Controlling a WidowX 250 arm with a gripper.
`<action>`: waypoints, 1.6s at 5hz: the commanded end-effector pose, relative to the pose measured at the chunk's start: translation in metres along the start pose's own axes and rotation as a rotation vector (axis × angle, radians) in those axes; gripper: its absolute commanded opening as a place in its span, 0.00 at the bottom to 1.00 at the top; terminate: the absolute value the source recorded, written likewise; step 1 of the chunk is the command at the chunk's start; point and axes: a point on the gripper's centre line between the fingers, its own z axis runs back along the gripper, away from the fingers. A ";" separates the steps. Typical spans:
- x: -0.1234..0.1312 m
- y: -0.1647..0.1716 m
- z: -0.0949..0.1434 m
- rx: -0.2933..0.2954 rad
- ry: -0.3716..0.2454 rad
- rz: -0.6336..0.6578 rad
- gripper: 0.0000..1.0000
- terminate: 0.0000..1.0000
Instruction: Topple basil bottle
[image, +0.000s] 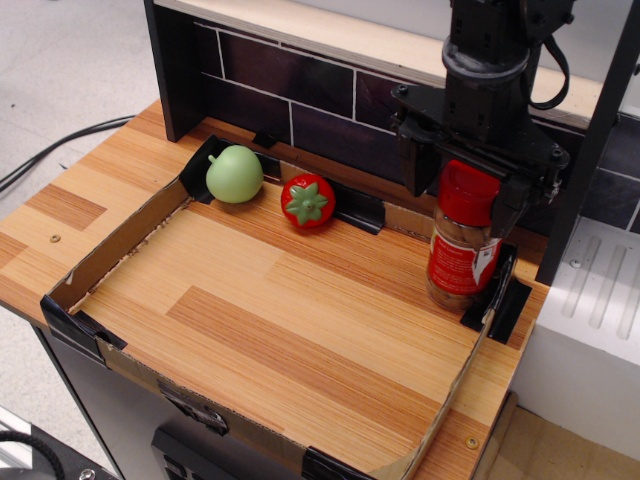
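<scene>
The basil bottle stands upright at the far right of the wooden tray, near the back right corner. It is a clear jar with a red cap, a red-and-white label and brownish contents. My black gripper hangs over it from above. Its jaws stand open on either side of the cap: the left finger is a little apart from the cap and the right finger is close to it. I cannot tell whether either finger touches the cap.
A green toy apple and a red toy tomato sit at the back of the tray. Low cardboard walls ring the tray. A dark tiled backsplash stands behind, a black post and a white unit at right.
</scene>
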 end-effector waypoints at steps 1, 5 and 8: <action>0.016 -0.005 0.011 -0.022 -0.110 -0.006 1.00 0.00; -0.017 0.009 0.033 -0.154 -0.297 -0.138 0.00 0.00; -0.029 0.029 0.047 -0.276 -0.559 -0.151 0.00 0.00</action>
